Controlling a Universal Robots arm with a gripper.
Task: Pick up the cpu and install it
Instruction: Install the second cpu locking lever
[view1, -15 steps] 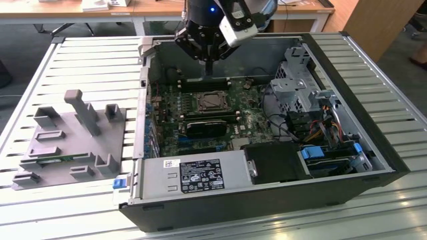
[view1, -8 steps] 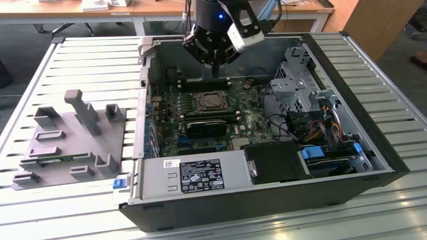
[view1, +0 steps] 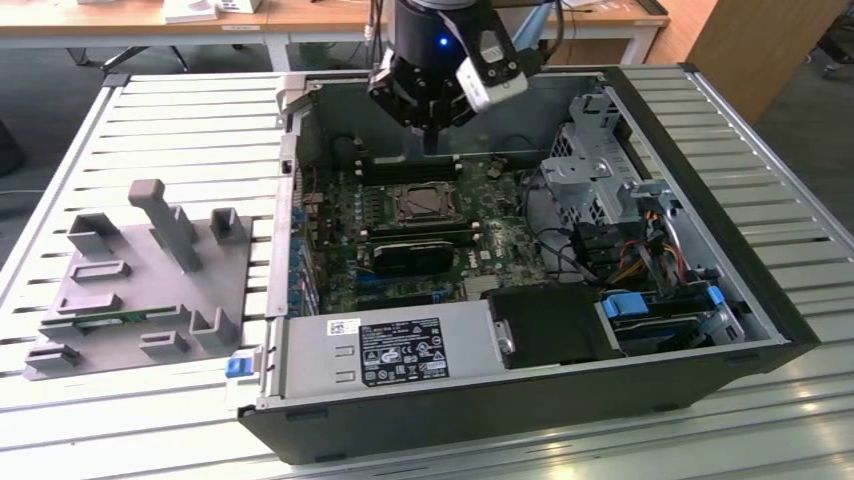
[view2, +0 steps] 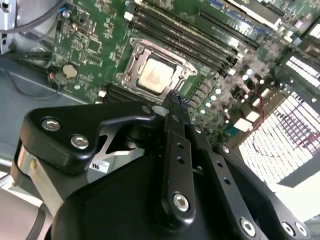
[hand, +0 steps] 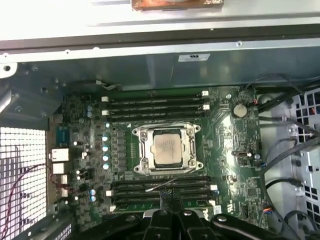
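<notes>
The cpu (hand: 167, 149) lies flat in its socket (hand: 168, 127) at the middle of the board (hand: 235, 175), mid-frame in the first wrist view. The claw (hand: 170, 197) enters at the bottom centre of that frame, its fingers pressed together and empty, tips above the memory slots (hand: 160, 186) beside the socket. In the exterior view the claw (view1: 430, 140) hangs over the open case (view1: 747, 300), above the cpu (view1: 424, 203) in frame.
</notes>
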